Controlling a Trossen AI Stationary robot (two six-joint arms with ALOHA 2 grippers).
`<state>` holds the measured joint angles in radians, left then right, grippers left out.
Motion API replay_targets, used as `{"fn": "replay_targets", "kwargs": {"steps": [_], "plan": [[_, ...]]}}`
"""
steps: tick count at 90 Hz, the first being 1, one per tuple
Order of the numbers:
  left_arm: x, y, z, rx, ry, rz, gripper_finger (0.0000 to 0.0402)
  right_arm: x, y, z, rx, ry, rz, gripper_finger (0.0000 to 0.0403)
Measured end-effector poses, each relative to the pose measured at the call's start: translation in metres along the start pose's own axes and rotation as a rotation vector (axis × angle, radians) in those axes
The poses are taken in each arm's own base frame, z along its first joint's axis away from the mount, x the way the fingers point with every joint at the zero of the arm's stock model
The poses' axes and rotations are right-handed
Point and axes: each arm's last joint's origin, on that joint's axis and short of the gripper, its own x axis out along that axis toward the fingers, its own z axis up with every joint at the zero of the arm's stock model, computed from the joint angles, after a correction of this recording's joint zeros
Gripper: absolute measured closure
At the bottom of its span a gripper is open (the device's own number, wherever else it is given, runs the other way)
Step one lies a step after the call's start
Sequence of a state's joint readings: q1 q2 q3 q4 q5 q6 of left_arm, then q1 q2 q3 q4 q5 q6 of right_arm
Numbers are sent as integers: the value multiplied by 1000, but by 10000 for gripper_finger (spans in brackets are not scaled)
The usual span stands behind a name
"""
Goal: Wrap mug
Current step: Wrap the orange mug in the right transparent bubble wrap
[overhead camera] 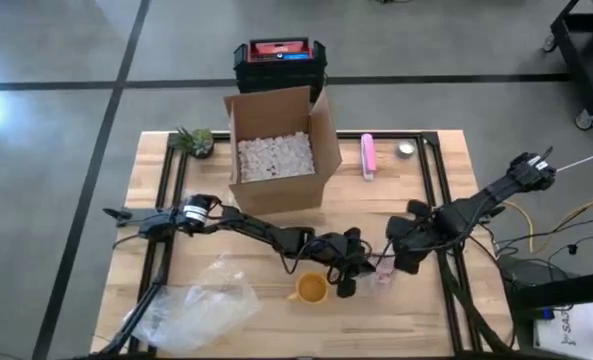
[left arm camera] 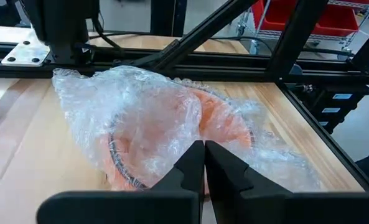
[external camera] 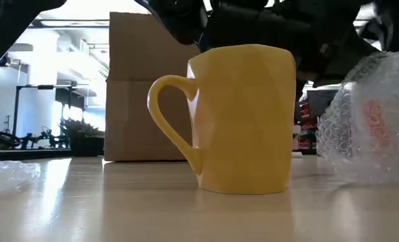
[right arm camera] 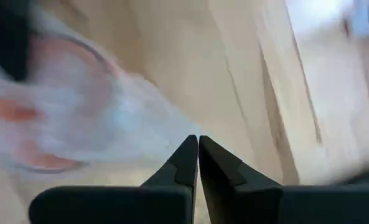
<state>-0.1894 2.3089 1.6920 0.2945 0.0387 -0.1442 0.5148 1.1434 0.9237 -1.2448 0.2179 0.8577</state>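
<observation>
High view: a yellow ceramic mug (overhead camera: 311, 289) stands upright at lower centre of the frame on the light wooden table (overhead camera: 446, 180), its opening facing up. Low view shows the mug's (external camera: 243, 117) long axis vertical and its handle pointing to frame left. Just right of it in the high view lies a pink object wrapped in clear bubble wrap (overhead camera: 384, 275). The left gripper (overhead camera: 348, 278) sits between mug and bundle; in the left wrist view its fingers (left arm camera: 190, 165) are pressed together at the wrap's (left arm camera: 147, 124) edge, though I cannot tell whether they pinch it. The right gripper (overhead camera: 401, 262) is just right of the bundle, fingertips (right arm camera: 187, 158) closed together. A loose sheet of bubble wrap (overhead camera: 196, 305) lies lower left; an open cardboard box (overhead camera: 276, 150) stands upper centre.
</observation>
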Motion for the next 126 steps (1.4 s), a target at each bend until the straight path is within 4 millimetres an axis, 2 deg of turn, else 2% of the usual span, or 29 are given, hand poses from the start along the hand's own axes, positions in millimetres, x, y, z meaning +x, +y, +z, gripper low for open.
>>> {"fn": "replay_targets", "kwargs": {"steps": [10,17,36,52,72,100,126], "plan": [[0,0,0,0,2,0,402,23,1,-9,5,28,34,403],[0,0,0,0,3,-1,402,31,6,-9,-6,-16,85,403],[-6,2,1,-8,77,-64,402,30,19,3,-25,-142,217,403],[-10,7,3,-17,116,-42,402,28,25,0,-32,-152,238,403],[-10,7,5,-18,102,-42,402,30,28,-1,17,-144,241,403],[-12,4,9,-65,87,-48,402,45,43,-6,13,-142,152,403],[-21,2,18,-65,114,-50,402,56,59,7,2,-290,137,403]]}}
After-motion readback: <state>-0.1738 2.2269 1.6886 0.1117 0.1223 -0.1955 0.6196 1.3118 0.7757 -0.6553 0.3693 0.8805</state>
